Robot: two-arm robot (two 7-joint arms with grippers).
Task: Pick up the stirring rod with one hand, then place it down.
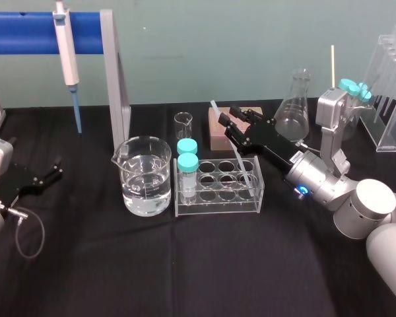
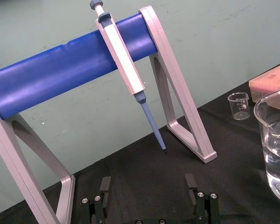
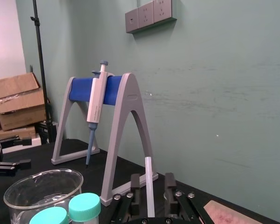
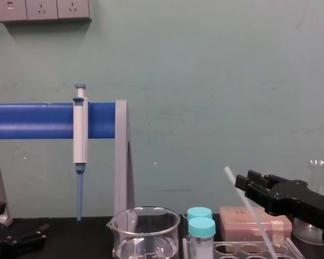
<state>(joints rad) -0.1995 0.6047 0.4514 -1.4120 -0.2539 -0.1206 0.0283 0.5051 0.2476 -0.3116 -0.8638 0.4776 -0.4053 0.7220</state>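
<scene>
Head view: we note the long, thin translucent-white stirring rod [image 1: 239, 162] standing slanted in the clear acrylic test-tube rack [image 1: 218, 198], its foot in a well at the rack's right end and its top leaning far-left. The black two-fingered right gripper [image 1: 228, 116] reaches over the rack and straddles the rod's upper part, so the right arm is much the nearer. The black left gripper [image 1: 49, 173] is parked at the table's left, well apart. Two teal-capped tubes [image 1: 187, 168] fill the rack's left end. The large glass beaker [image 1: 144, 175] beside it holds clear liquid, and the small glass beaker [image 1: 183, 124] looks empty. Left wrist view: the left fingers [image 2: 105, 186] are spread wide with nothing between. Right wrist view: the rod [image 3: 148, 186] runs up between the fingers [image 3: 135, 184] with a gap on each side, so the jaws are apart and not gripping. Chest view: the rod [image 4: 248, 208] passes just by the right gripper [image 4: 246, 182]. We judge the next move is to open wider across the rod's axis.
</scene>
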